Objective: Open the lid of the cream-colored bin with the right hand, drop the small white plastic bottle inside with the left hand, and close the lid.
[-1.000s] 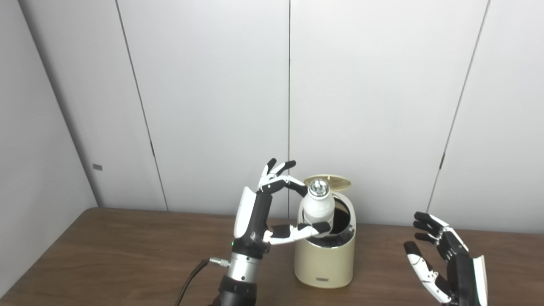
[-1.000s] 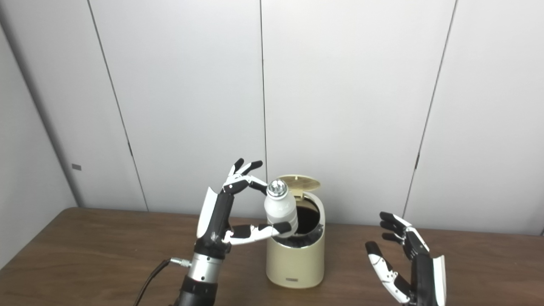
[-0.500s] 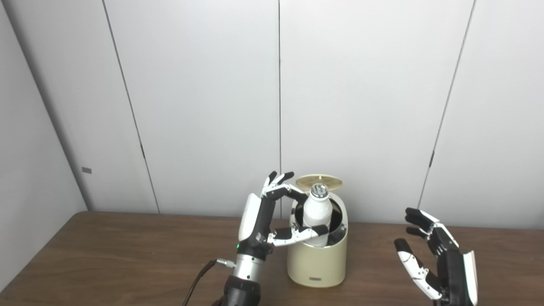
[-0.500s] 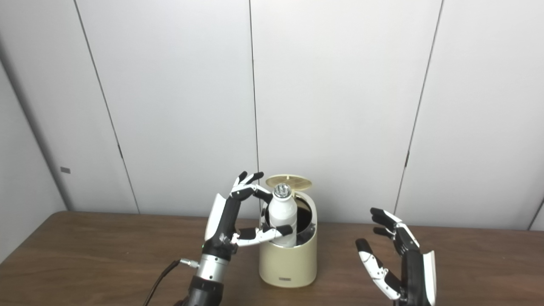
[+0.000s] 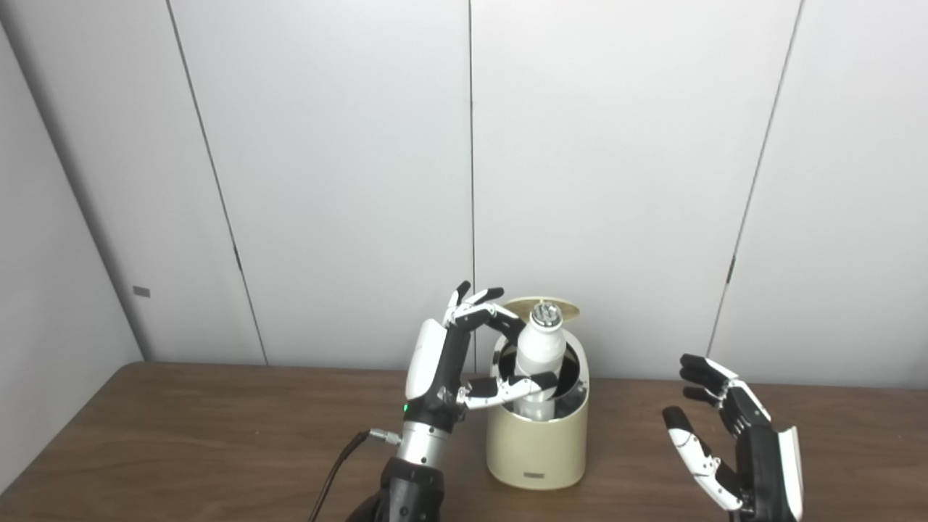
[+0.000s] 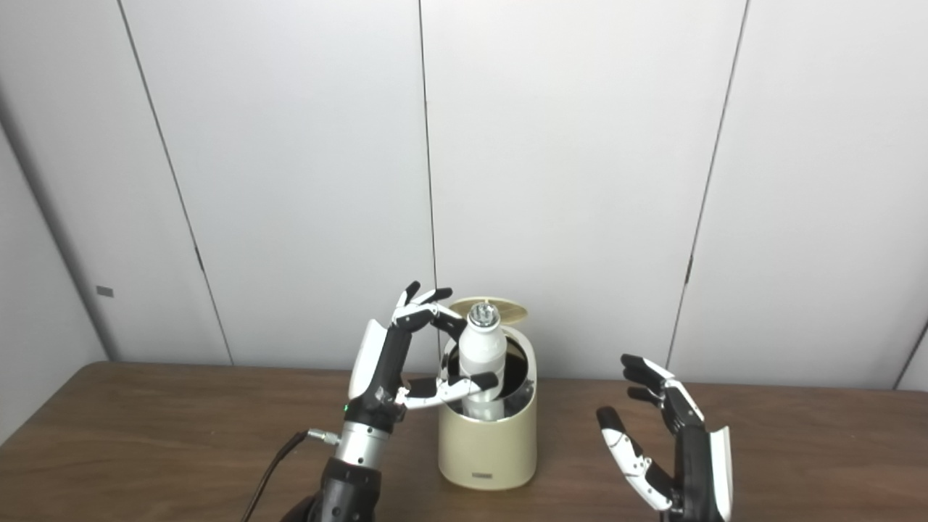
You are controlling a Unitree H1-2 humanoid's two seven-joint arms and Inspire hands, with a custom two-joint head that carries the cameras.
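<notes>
The left hand (image 5: pixel 464 362) is bringing the bottle (image 5: pixel 539 359) down now. A second ago it was holding it up above the rim, and now the bottle's lower end is sinking into the dark mouth of the bin (image 5: pixel 536 442). The hand is gripping it between thumb (image 5: pixel 507 386) low on the body and a fingertip up at the neck, the other fingers fanning upward and clear. The bottle is standing upright with its silvery cap showing in front of the lid (image 5: pixel 554 310), which is sitting raised at the back of the bin. So the opening step looks finished, and I'd say the drop is all but ready: only the release is missing. Over on the right, the right hand (image 5: pixel 732 442) is waiting well apart from the bin, fingers spread, holding nothing, hovering over the table (image 5: pixel 181 435). It is probably waiting there to close the lid afterward.
</notes>
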